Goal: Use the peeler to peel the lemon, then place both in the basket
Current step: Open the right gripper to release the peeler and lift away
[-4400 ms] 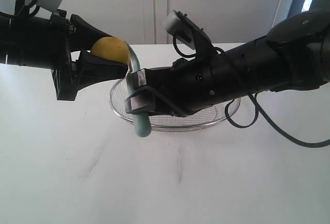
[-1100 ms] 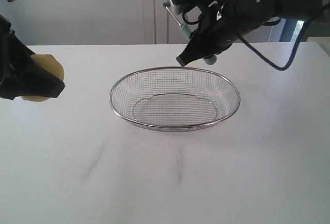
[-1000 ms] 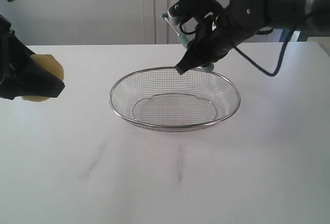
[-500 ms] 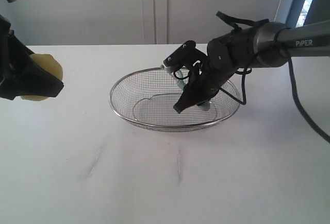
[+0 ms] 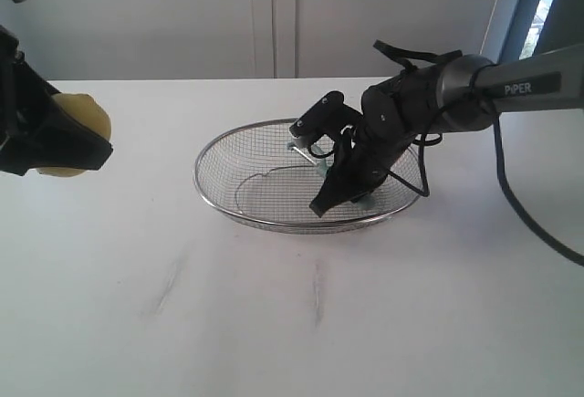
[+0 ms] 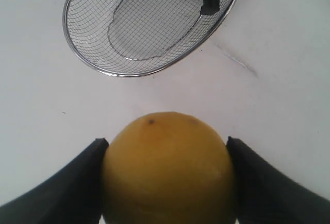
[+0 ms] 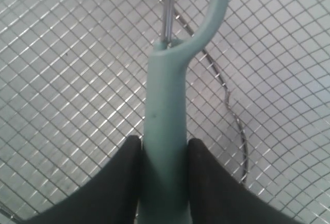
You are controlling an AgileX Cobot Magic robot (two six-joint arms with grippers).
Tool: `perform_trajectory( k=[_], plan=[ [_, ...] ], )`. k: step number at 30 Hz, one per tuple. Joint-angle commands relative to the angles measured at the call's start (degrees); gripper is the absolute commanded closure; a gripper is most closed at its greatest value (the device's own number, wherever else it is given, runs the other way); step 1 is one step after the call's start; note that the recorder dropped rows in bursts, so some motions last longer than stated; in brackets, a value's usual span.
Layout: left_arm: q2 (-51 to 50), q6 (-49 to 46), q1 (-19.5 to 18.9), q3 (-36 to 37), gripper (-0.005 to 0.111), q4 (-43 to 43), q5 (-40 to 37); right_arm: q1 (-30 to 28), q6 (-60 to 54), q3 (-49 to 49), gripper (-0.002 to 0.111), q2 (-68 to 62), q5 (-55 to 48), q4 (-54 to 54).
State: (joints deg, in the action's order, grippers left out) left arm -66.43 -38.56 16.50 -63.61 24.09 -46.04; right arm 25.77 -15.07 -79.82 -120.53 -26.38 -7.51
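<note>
Yellow lemon [image 6: 167, 167], teal peeler [image 7: 165, 126], mesh basket [image 5: 219, 164]: one of each.

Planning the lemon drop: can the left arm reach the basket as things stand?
Probably yes: left gripper holds the lemon beside the basket; right gripper with the peeler fills only its right side.

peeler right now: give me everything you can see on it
The peeler has a slim, pale teal-green handle that looks like plastic. At the head it forks into a curved arm with a thin grey metal rod beside it. The right gripper is shut on the handle, one dark jaw on each side. It is held low inside the basket, over the wire mesh. Whether it touches the mesh cannot be told.
</note>
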Motion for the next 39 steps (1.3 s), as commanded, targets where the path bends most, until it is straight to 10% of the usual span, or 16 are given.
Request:
perform_trajectory(
  k=[1,11,25,32,39],
  plan=[
    [0.7,-0.3,0.2,-0.3,0.107,0.9,-0.3,-0.2,-0.3,-0.1,0.102,-0.4,-0.2,-0.1],
    [0.7,-0.3,0.2,-0.3,0.107,2.3,-0.1,-0.2,5.0,-0.2,0.057,0.6,-0.5,-0.1],
    [0.7,-0.3,0.2,-0.3,0.107,2.8,0.2,-0.2,6.5,-1.7,0.056,14.7,-6.6,-0.1],
    [0.7,-0.3,0.2,-0.3,0.107,2.8,1.0,-0.2,6.4,-1.7,0.066,26.5,-18.8,-0.1],
    [0.7,-0.3,0.2,-0.3,0.107,2.8,1.0,-0.2,7.4,-0.5,0.108,35.0,-31.9,0.5]
  ],
)
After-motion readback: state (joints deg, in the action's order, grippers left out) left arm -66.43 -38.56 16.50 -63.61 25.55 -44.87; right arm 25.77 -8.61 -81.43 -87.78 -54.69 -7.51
